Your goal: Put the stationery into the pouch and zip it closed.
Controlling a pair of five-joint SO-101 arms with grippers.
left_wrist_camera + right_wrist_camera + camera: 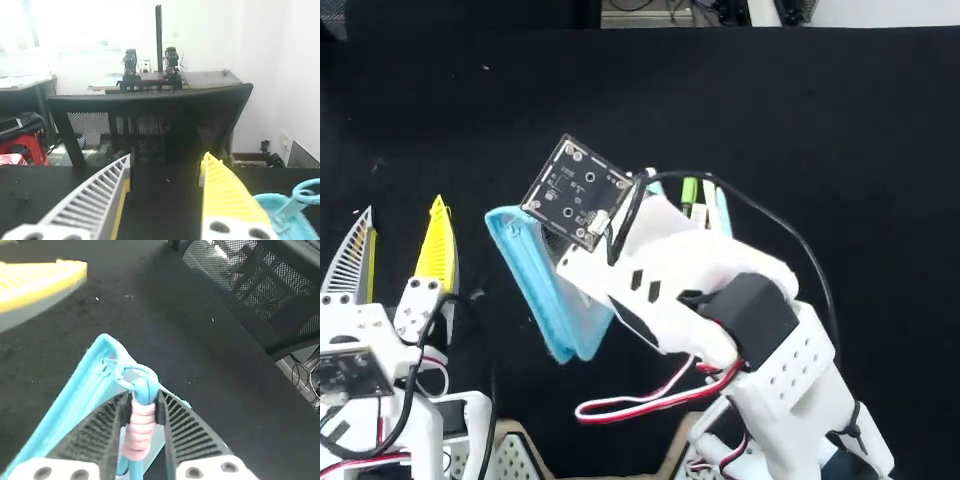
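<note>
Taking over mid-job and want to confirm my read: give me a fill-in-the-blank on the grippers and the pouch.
1. The right gripper is ____ on the zipper pull.
2. The left gripper, its jaws apart, holds ____.
3. The pouch is light ____ in colour.
4. One finger of the left gripper is grey, the other ____.

Missing words: shut; nothing; blue; yellow.

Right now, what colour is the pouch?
Light blue pouch; shows best in the right wrist view.
</note>
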